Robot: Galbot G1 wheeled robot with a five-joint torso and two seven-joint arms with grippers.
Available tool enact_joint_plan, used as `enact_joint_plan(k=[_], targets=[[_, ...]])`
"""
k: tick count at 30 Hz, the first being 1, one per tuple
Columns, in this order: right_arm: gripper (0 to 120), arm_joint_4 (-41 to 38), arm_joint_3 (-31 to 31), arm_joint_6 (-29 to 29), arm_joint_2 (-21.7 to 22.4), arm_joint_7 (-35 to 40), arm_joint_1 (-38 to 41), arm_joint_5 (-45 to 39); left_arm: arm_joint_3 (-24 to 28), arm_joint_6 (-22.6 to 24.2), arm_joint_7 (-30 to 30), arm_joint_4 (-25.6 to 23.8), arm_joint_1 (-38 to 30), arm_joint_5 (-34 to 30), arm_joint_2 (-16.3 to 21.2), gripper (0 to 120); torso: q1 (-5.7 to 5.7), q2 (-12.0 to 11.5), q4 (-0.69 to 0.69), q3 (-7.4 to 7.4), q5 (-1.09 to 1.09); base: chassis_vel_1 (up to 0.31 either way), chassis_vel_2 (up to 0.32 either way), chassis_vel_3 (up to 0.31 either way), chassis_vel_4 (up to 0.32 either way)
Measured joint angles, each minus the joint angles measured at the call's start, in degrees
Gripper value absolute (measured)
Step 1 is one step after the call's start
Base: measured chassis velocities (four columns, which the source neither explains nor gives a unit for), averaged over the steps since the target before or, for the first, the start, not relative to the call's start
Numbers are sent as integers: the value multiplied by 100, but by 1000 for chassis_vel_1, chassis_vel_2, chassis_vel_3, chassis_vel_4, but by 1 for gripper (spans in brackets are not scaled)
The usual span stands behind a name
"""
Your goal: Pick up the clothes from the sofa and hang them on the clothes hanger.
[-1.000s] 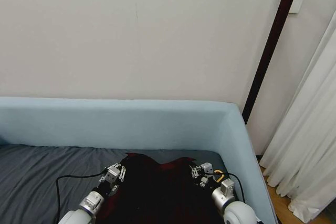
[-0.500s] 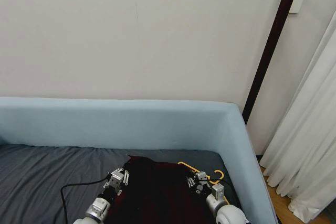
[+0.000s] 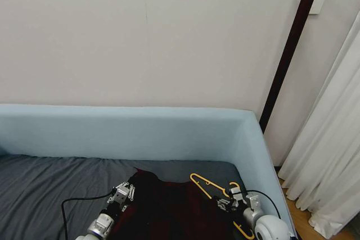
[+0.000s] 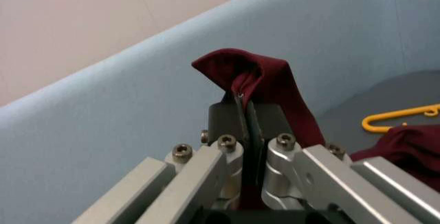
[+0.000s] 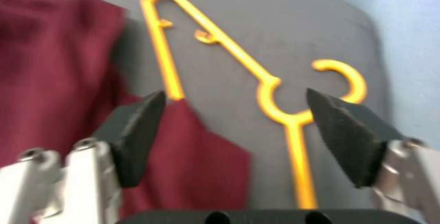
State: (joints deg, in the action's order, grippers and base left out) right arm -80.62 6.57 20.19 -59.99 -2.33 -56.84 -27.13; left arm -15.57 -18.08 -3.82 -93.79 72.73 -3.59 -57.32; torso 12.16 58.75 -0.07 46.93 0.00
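While left jaws clamp garment [image 4: 265, 77], right jaws gape over hanger [image 5: 297, 152].

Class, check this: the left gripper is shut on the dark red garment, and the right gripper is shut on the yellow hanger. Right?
One error: the right gripper is open over the yellow hanger, as the right wrist view shows. The left gripper is indeed shut on the dark red garment.

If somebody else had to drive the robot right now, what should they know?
Left gripper: shut on a fold of the dark red garment.
Right gripper: open, just above the yellow hanger.
The hanger lies on the sofa seat, one arm tucked under the garment.
Done: garment gripped.
Left: take the hanger, then hang the garment up.
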Motion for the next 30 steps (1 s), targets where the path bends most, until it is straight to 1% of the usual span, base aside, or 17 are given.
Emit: enact_joint_plan(k=[2,5,8,9,11,19,22,25,27,30], targets=[[94,248,-9,42,-72,103,119,248,-15,0,-3,-55,10,-16,24,0,0,0,-1,0,0,0,0,0,0],[99,481,-23,188,-157,268,241,396,-50,1,-7,-105,34,-28,62,0,0,0,-1,0,1,0,0,0,0],[100,673,-16,576,-240,385,385,404,-116,-26,-10,-128,78,-35,114,0,0,0,0,0,0,0,0,0,0],[100,673,-16,576,-240,385,385,404,-116,-26,-10,-128,78,-35,114,0,0,0,0,0,0,0,0,0,0],[100,787,-10,773,-269,391,473,399,-153,-65,-13,-128,92,-37,126,0,0,0,-1,0,-1,0,0,0,0],[100,1088,58,1169,-369,258,653,534,-172,-92,-24,-146,100,-49,163,0,0,0,-1,0,0,0,0,0,0],[99,1167,66,1190,-388,158,667,655,-172,-92,-26,-153,97,-56,173,0,0,0,-2,0,0,0,0,0,0],[87,1300,85,1202,-418,41,704,778,-172,-92,-28,-153,91,-60,186,0,0,0,-2,0,0,0,0,0,0],[86,1313,87,1203,-422,31,709,788,-171,-92,-29,-153,91,-60,187,0,0,0,-2,0,0,0,0,0,0],[67,1453,103,1255,-443,-100,788,861,-155,-92,-33,-127,63,-64,187,0,0,0,-1,0,0,0,0,0,0]])
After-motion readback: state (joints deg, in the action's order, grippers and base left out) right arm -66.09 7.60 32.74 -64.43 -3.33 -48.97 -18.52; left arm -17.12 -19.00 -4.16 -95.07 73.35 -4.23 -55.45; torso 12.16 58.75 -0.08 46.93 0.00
